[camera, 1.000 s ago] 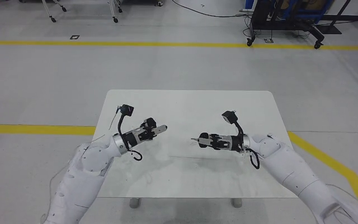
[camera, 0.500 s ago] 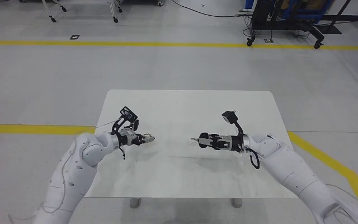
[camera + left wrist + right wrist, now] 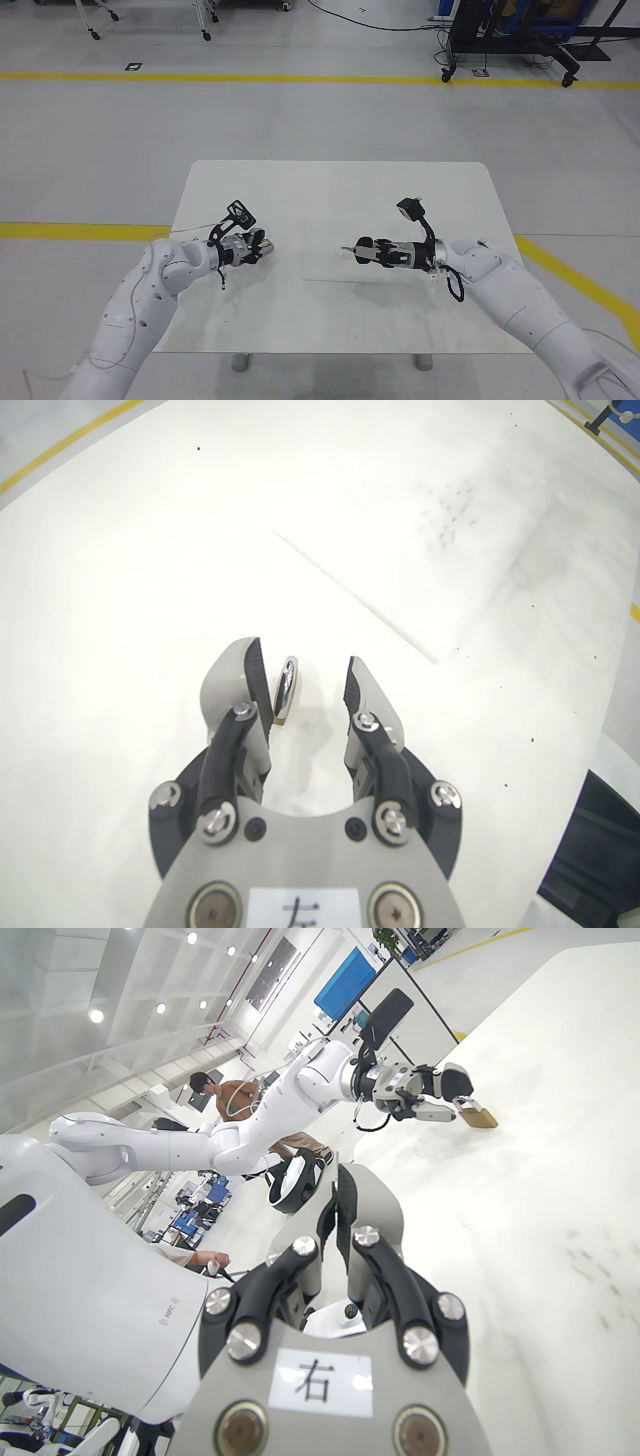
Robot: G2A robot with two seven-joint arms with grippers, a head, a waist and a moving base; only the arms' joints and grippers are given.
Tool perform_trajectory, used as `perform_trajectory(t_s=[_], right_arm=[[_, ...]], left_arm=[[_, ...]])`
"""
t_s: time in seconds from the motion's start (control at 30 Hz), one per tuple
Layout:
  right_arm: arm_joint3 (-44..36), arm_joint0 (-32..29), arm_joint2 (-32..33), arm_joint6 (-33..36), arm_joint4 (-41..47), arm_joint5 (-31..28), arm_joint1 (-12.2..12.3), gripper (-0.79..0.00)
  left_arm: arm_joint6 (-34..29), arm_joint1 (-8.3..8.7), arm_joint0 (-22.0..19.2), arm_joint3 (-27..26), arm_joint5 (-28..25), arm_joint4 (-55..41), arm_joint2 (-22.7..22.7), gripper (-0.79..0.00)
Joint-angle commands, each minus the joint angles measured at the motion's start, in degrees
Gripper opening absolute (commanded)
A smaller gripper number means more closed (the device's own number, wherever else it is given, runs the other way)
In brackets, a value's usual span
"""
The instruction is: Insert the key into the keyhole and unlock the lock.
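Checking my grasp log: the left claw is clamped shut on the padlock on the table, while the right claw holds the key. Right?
Not quite: the left wrist view shows the left claw open, the padlock on the table between its fingers, close beside one. The right claw does hold the key, as the top view shows.

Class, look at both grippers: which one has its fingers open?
The left gripper: its fingers stand apart either side of the padlock on the table. The right gripper is shut on the key.

Bright ceiling lights (image 3: 95,1016), glare across white table (image 3: 150,550), soft shadows
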Motion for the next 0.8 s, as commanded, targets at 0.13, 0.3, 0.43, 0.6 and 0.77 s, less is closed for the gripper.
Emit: perform_trajectory(t_s=[0.13, 0.3, 0.43, 0.6, 0.77], right_arm=[[0.0, 0.0, 0.0, 0.0, 0.0, 0.0, 0.0, -0.785], [0.0, 0.0, 0.0, 0.0, 0.0, 0.0, 0.0, -0.785], [0.0, 0.0, 0.0, 0.0, 0.0, 0.0, 0.0, -0.785], [0.0, 0.0, 0.0, 0.0, 0.0, 0.0, 0.0, -0.785], [0.0, 0.0, 0.0, 0.0, 0.0, 0.0, 0.0, -0.785]], left_arm=[[0.2, -0.05, -0.5, 0.6, 0.8, 1.2, 0.8, -0.533], [0.3, -0.13, -0.7, 1.1, 1.5, 2.4, 1.7, -0.773], [1.0, -0.29, -0.6, 1.4, 3.3, 2.4, 2.1, -0.785], [0.5, -0.59, -0.7, 1.7, 4.6, 2.8, 3.4, -0.785], [1.2, -0.77, -0.8, 1.6, 5.5, 3.0, 4.0, -0.785]])
